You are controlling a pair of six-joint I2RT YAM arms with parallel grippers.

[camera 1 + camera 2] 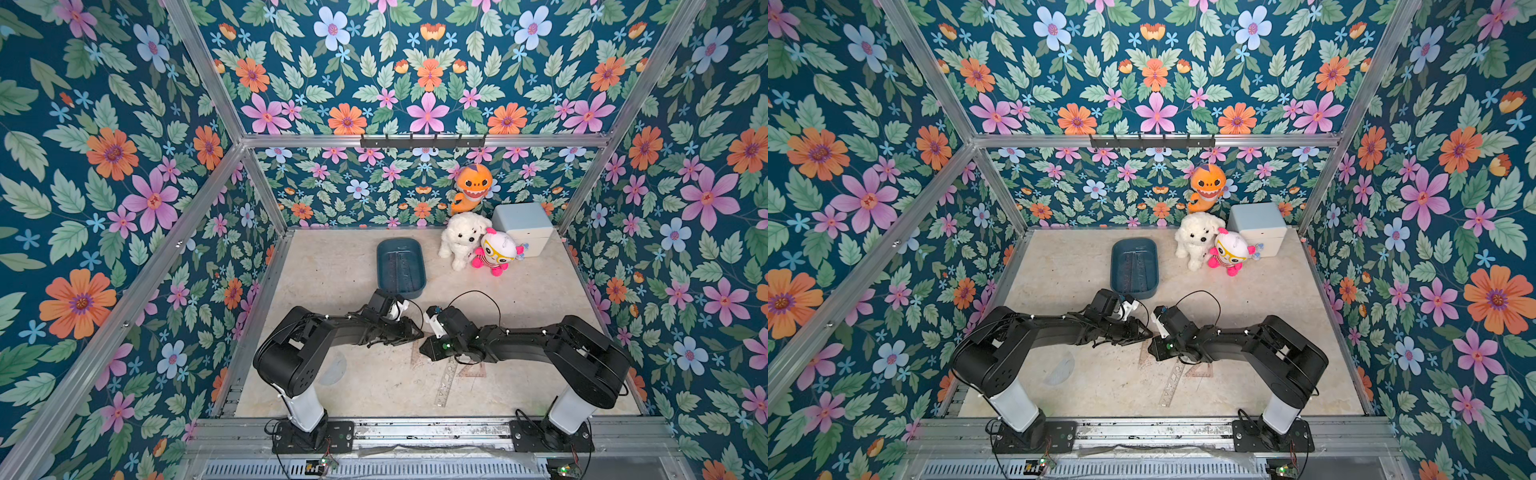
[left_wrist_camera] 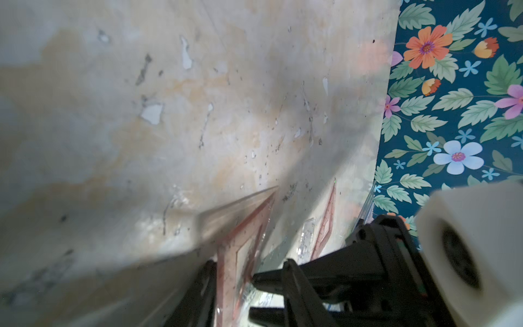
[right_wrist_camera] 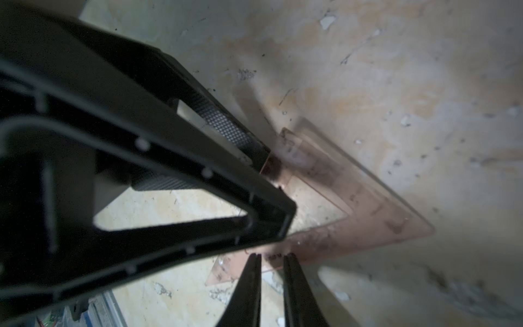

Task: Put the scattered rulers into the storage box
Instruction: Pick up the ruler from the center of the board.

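A pink set square (image 2: 240, 240) lies at the table's middle, also in a top view (image 1: 415, 359). My left gripper (image 2: 233, 270) is open astride one of its bands, one finger outside the band and one inside the cut-out. My right gripper (image 3: 273, 256) has its jaws a narrow gap apart, tips at the same set square's (image 3: 368, 215) edge, with nothing between them. Both grippers meet tip to tip in a top view, left (image 1: 415, 333) and right (image 1: 423, 348). The teal storage box (image 1: 380, 257) stands behind them with a straight ruler (image 1: 401, 266) inside.
On the table lie a second pink set square (image 1: 473, 370), a clear straight ruler (image 1: 445, 392) and a clear protractor (image 1: 336, 368). Plush toys (image 1: 463, 241) and a pale blue cube container (image 1: 523, 228) stand at the back right. Floral walls enclose the table.
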